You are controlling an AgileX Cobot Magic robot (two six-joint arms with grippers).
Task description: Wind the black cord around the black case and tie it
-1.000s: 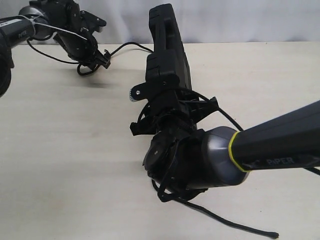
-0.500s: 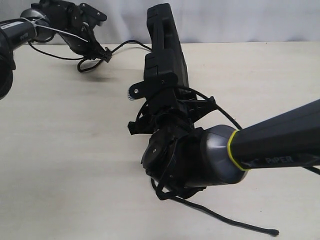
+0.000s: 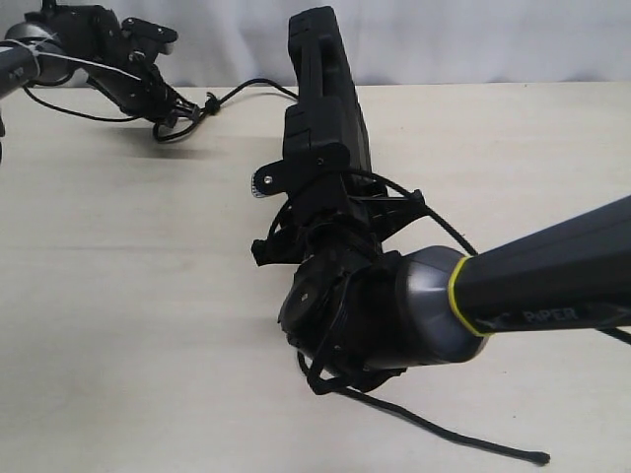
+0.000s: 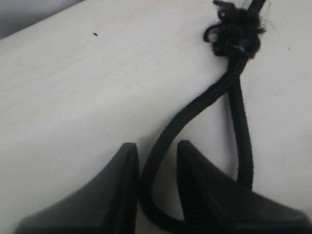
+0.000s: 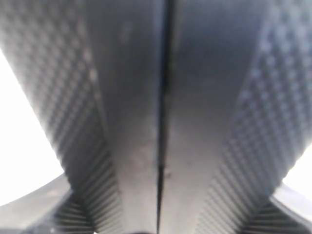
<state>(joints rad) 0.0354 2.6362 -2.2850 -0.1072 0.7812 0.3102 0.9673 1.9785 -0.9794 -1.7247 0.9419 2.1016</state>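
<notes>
Straddling one strand of the long, thin black braided cord with the left gripper: jaws part open, astride the loop just short of the small frayed knot, with the loop's other strand left outside one finger. Clamping the flat rectangular matte black plastic case with the right gripper: textured pads pressed on both broad faces, case stood on edge above the pale tabletop. Cannot tell whether resting or lifted. Leading the cord from the far back-left corner to behind the case, with a slack tail trailing near the right arm.

Risks, as judged:
- Pulling to the left: likely to slip the cord through the open jaws, no strand being held yet.
- Tugging sideways on the tall case: may twist it in the pads.
- Leaving the tail loose: apt to snag on the right arm and loosen the wrap.
</notes>
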